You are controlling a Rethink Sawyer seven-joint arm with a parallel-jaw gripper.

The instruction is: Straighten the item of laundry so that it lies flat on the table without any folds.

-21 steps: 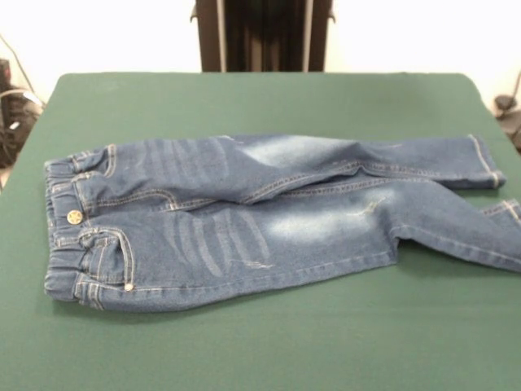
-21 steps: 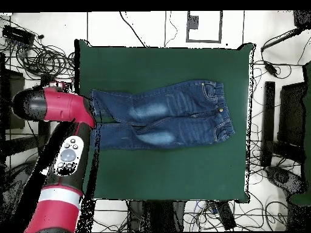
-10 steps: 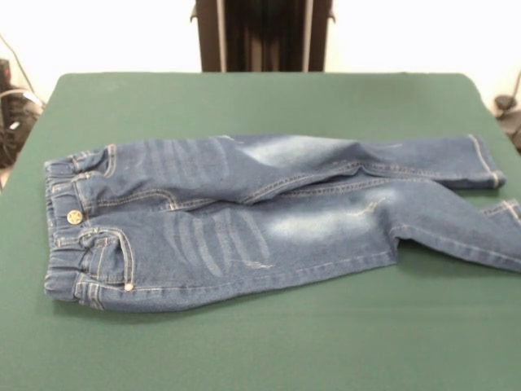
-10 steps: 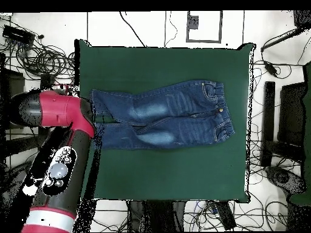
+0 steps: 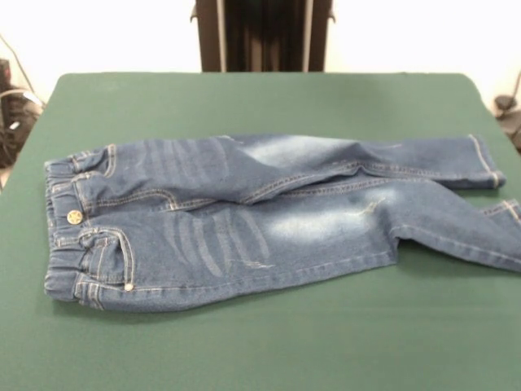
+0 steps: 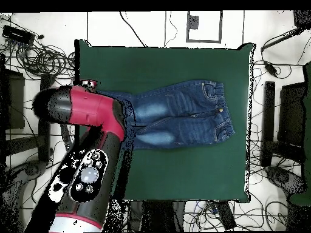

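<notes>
The table (image 5: 244,350) is filling most of the front view, its dark green top lying bare around the laundry. In the overhead view the red and black arm (image 6: 85,151) is reaching up from the lower left edge and is covering the table's left part, its red elbow sitting over the place where the leg ends of the garment lie. The gripper is not showing in either view: the arm's own bulk is hiding whatever hangs below it from above, and the front view is showing no part of the arm at all, so I cannot tell whether the fingers are spread or pressed together.

The jeans (image 5: 260,220) are lying on the table, stretched sideways, with the legs running under the arm and the waistband (image 5: 59,232) pointing away from it, toward the table's far side from the elbow. The two legs are lying side by side and touching, one slightly overlapping the other along the inner seam. The nearer leg in the front view is bending at the knee and angling off toward the picture's right edge. Faded whitish patches are showing on both thighs. A brass button (image 5: 74,217) is sitting at the waistband.
</notes>
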